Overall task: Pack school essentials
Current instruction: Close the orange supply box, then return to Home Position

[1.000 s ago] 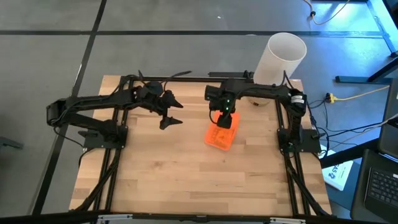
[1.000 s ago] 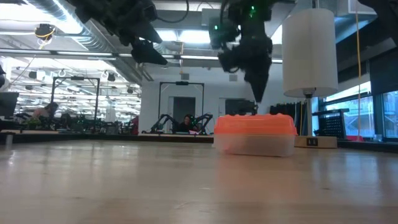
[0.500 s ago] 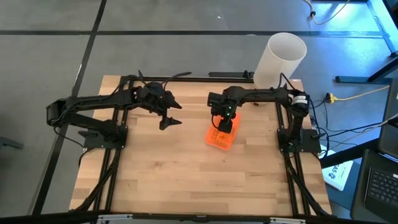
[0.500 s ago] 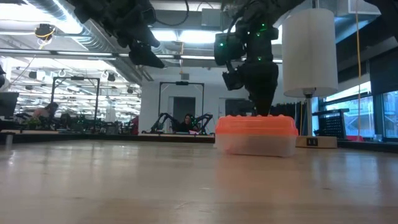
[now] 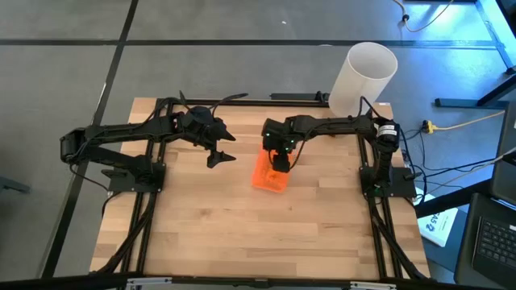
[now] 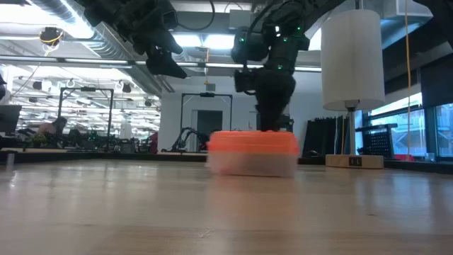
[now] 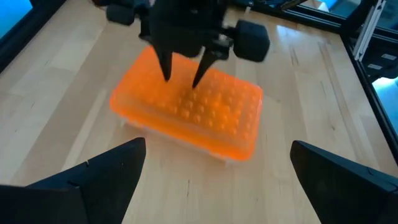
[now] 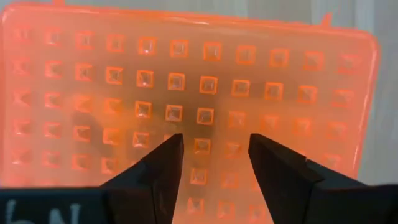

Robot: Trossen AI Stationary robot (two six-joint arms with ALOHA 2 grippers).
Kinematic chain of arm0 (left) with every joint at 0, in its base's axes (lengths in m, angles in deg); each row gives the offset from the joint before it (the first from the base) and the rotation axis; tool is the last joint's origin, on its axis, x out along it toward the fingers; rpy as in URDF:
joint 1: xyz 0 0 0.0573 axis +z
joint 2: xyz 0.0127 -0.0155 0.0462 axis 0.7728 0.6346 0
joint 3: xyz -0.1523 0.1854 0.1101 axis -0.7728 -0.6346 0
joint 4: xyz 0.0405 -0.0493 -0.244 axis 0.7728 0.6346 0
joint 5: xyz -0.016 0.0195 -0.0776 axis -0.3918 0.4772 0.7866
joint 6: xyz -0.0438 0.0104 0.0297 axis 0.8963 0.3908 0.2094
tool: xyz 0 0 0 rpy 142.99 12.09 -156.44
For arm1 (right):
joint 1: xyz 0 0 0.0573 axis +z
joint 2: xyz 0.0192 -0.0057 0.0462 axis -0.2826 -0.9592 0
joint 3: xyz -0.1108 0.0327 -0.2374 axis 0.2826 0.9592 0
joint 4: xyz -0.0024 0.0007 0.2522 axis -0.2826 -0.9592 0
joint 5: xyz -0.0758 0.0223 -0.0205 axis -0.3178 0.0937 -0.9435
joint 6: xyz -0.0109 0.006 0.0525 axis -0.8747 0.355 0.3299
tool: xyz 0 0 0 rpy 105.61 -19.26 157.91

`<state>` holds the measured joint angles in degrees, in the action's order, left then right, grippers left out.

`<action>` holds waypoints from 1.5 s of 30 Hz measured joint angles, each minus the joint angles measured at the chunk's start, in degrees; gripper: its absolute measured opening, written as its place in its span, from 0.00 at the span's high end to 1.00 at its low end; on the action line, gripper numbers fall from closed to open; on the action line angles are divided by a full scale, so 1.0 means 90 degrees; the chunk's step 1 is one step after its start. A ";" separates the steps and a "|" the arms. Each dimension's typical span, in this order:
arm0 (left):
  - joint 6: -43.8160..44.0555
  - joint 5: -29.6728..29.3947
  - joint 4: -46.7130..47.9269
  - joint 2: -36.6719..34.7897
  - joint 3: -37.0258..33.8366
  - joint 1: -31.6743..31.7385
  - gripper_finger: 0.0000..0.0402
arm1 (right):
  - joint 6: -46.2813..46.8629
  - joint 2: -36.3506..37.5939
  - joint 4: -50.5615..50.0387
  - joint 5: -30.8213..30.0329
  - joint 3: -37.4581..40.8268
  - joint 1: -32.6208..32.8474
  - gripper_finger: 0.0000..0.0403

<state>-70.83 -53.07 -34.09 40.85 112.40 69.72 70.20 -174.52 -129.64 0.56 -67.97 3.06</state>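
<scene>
The near half of the wooden surface (image 5: 242,234) lies bare from edge to edge, with open room on every side of the box. Past it, about mid-surface, the clear plastic box with the orange lid (image 5: 270,171) rests flat, lid on, well clear of all 4 edges. The right gripper (image 5: 278,160) stands over it, its 2 fingers (image 8: 163,165) partly spread with tips down at the studded lid, seemingly touching it and clasping nothing. No loose school items show on the wood; the lid may hide some. Left of the box, apart from it, the left gripper (image 5: 216,153) hangs above the surface with its fingers spread wide and empty. At the far right corner stands the tall white cylinder (image 5: 363,76).
</scene>
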 joint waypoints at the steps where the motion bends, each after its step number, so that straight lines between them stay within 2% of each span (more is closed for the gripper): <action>1: 0.0000 0.0000 -0.0002 -0.0002 0.0000 0.0000 0.02 | -0.0124 -0.0003 0.0230 0.0015 0.0000 0.0031 0.52; 6: 0.0031 0.0002 0.0065 -0.0002 0.0000 0.0000 0.02 | -0.0456 -0.0029 0.0826 -0.0138 0.0001 0.0127 0.52; 10: 0.0032 0.0005 0.0291 -0.0002 0.0000 0.0000 0.02 | -0.0359 -0.0022 0.0223 -0.0358 -0.0310 0.0136 0.57; 14: 0.0028 0.0238 0.0543 -0.0001 0.0000 0.0000 0.02 | -0.0361 0.0145 -0.0294 -0.0555 -0.0907 0.0124 0.67; 19: 0.0022 0.0581 0.0753 -0.0026 0.0000 0.0052 0.02 | -0.0361 0.0194 -0.1097 -0.0533 -0.1783 0.0041 0.87; 22: 0.0039 0.0576 0.0755 -0.0298 0.0000 0.0209 0.02 | -0.0370 0.0288 -0.1520 -0.0541 -0.2334 -0.0024 0.98; 26: 0.0119 0.0699 0.1004 -0.0982 0.0001 0.0347 0.02 | -0.0376 0.0417 -0.2137 -0.0549 -0.2877 -0.0069 0.97; 28: 0.0104 0.0551 0.1275 -0.1432 0.0010 0.0402 0.02 | -0.0373 0.0692 -0.2191 -0.0539 -0.2912 -0.0090 0.98; 35: 0.0095 -0.0621 0.2234 -0.2883 0.0005 0.0430 0.02 | -0.0072 0.2093 -0.1741 -0.0546 -0.2068 -0.0270 0.99; 39: 0.0148 -0.0891 0.2237 -0.3635 0.0005 0.0430 0.02 | 0.0125 0.3065 -0.0664 -0.0388 -0.0983 -0.0326 0.99; 45: 0.0254 -0.1378 0.2459 -0.4532 0.0000 0.0430 0.02 | 0.0610 0.4625 0.0303 -0.0315 0.0683 -0.0537 0.99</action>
<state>-68.54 -65.47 -11.96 0.05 112.40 73.59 75.68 -132.90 -126.91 -2.28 -61.82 -1.77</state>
